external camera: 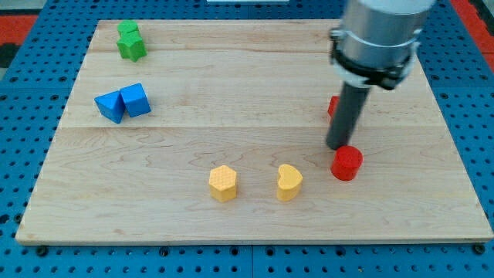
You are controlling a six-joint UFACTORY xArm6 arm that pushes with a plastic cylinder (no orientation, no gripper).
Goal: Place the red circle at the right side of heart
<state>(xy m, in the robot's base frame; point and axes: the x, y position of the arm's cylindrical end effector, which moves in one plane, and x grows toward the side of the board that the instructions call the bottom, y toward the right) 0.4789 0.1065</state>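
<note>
A red circle block (347,163) lies on the wooden board at the view's lower right. A yellow heart block (289,182) lies to its left, a short gap apart. My tip (336,146) rests on the board just above and left of the red circle, touching or nearly touching its upper-left edge. The dark rod rises from there to the grey arm body at the view's top right.
A second red block (333,106) is partly hidden behind the rod. A yellow hexagon block (223,183) lies left of the heart. Two blue blocks (123,103) sit at the left. Two green blocks (130,40) sit at the top left. The board's right edge (455,139) is near.
</note>
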